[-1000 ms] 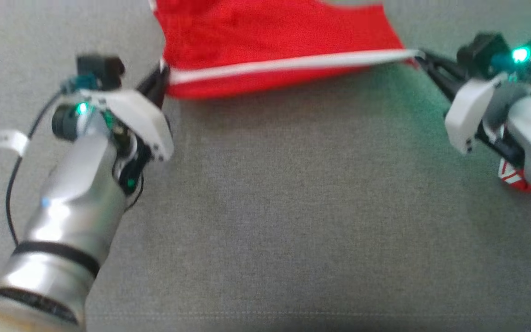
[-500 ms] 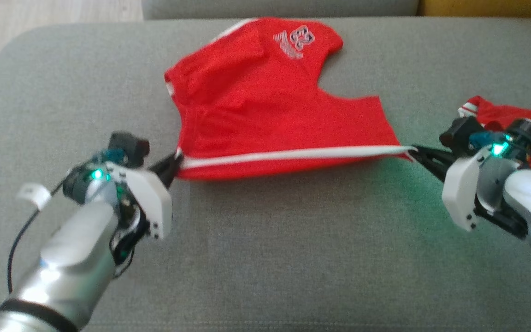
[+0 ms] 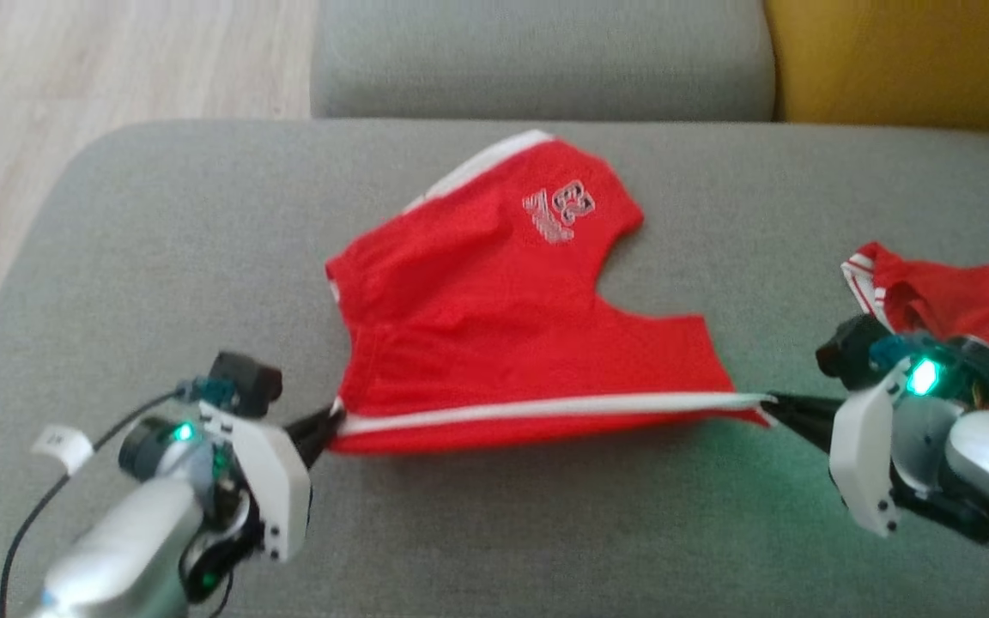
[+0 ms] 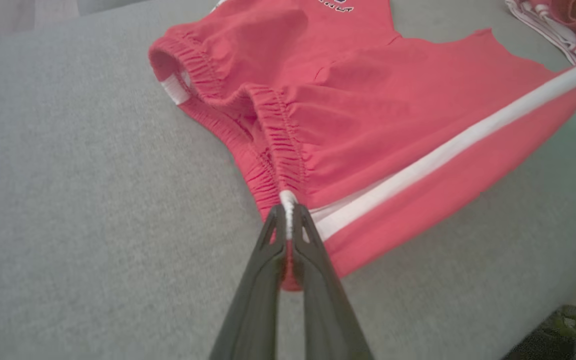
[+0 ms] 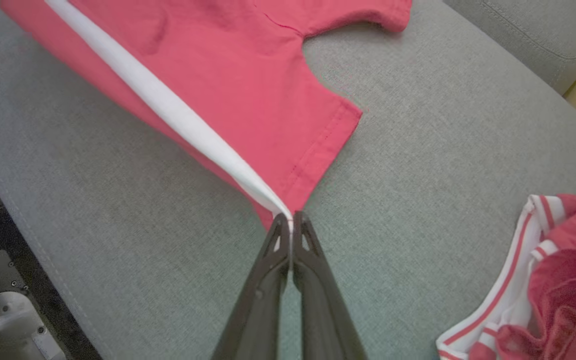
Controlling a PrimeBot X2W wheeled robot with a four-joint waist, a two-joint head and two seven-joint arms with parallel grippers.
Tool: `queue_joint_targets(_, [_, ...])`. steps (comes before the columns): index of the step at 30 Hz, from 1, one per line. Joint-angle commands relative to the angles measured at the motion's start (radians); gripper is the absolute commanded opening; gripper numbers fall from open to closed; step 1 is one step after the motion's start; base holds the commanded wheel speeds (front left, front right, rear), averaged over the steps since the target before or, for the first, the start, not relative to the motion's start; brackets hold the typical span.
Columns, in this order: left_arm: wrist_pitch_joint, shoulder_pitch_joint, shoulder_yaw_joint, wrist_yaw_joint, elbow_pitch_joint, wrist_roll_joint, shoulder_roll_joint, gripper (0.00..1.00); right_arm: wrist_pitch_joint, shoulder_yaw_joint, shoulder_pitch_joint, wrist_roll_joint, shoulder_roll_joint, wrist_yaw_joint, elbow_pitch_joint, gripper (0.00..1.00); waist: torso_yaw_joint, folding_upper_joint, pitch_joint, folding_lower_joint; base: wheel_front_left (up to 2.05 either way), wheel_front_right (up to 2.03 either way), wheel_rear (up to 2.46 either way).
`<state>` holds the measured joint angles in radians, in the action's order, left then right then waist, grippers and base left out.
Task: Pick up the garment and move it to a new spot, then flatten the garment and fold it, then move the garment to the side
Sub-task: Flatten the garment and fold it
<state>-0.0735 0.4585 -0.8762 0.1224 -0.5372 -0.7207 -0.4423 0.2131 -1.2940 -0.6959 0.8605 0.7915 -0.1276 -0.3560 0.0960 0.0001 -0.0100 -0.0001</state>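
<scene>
My left tool (image 3: 333, 422) pinches the near left corner of the red shorts (image 3: 494, 326), and my right tool (image 3: 771, 402) pinches the near right corner. Each has its dark fingers pressed together on the cloth. The white stripe (image 3: 546, 407) runs straight and taut from one tool to the other. The rest of the shorts spreads away from me over the grey sofa seat (image 3: 546, 541), with a pale logo (image 3: 561, 211) near the far hem. A second red garment (image 3: 967, 300) with white trim lies crumpled at the seat's right, just behind my right wrist. Past the seat I see a grey back cushion (image 3: 537, 60), a yellow cushion (image 3: 907, 60) to its right, and pale wood floor (image 3: 74, 69) at the left
</scene>
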Motion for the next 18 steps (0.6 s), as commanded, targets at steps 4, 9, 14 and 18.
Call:
queue_joint_targets(4, [-0.036, -0.017, 0.04, -0.033, 0.106, -0.022, -0.1, 0.0, 0.028, 0.014, 0.043, 0.028, 0.063, -0.003, 0.036, 0.0, 0.013, -0.0001, 0.04, 0.0001, 0.0, 0.0, 0.0])
queue_joint_targets(9, [-0.072, -0.071, 0.04, -0.063, 0.208, -0.041, -0.144, 0.0, 0.076, 0.014, 0.081, 0.051, 0.086, -0.003, 0.071, 0.0, 0.019, -0.0001, 0.063, 0.0001, 0.0, 0.0, 0.0])
queue_joint_targets(14, [-0.116, -0.127, 0.035, -0.08, 0.302, -0.069, -0.188, 0.0, 0.11, 0.014, 0.107, 0.077, 0.113, -0.003, 0.112, 0.0, 0.019, -0.0001, 0.081, 0.0001, 0.0, 0.0, 0.0])
queue_joint_targets(18, [-0.148, -0.165, 0.031, -0.096, 0.372, -0.087, -0.223, 0.0, 0.135, 0.014, 0.124, 0.102, 0.137, -0.003, 0.139, 0.0, 0.019, -0.0001, 0.09, 0.0001, 0.0, 0.0, 0.0])
